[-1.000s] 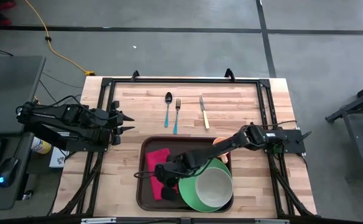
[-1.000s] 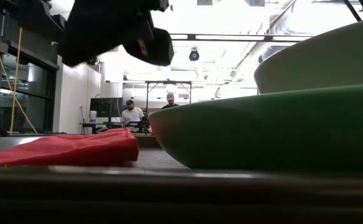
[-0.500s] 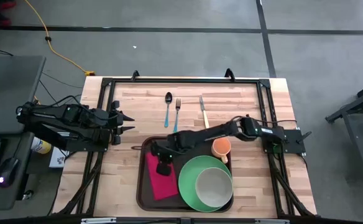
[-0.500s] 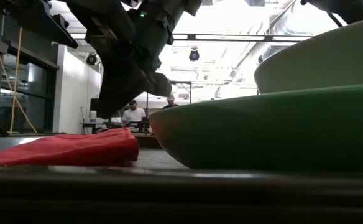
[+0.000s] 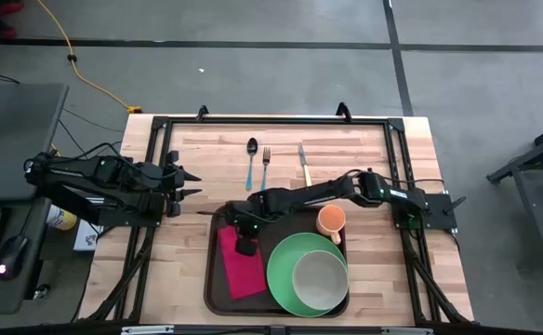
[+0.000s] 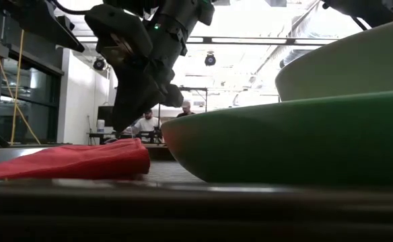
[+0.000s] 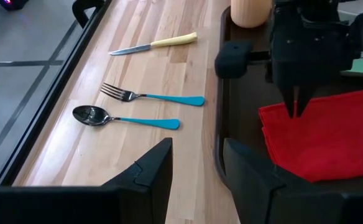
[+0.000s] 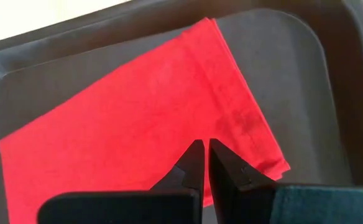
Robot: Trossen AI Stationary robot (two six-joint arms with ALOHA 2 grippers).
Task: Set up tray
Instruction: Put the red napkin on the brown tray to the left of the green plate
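The dark brown tray (image 5: 218, 290) lies at the table's near middle. On it are a flat red napkin (image 5: 244, 274), a green plate (image 5: 284, 279) holding a pale bowl (image 5: 320, 279), and an orange cup (image 5: 331, 221). My right gripper (image 5: 245, 247) is shut and points down over the napkin's (image 8: 125, 124) far part, with its tips (image 7: 296, 112) at the cloth. My left gripper (image 5: 195, 184) waits open over the table's left edge, holding nothing. A spoon (image 5: 252, 163), fork (image 5: 265, 172) and knife (image 5: 304, 167) lie on the wood beyond the tray. My right gripper comes from above, pointing down, with its shut fingertips (image 8: 194, 155) at the red napkin's far part (image 8: 231, 124). I cannot tell whether they touch the cloth or hang just over it. The napkin lies flat on the tray.
A black frame (image 5: 271, 119) runs along the table's edges. The plate (image 6: 284, 141) and bowl (image 6: 358, 60) fill the tray's near right. Bare wood lies left of the tray and at the far right corner. People sit in the room far beyond the table (image 6: 143, 122).
My right gripper has moved from over the tray's near part toward the far edge and come down over the napkin's far part, uncovering most of the napkin in the high view. The napkin has stayed where it was.
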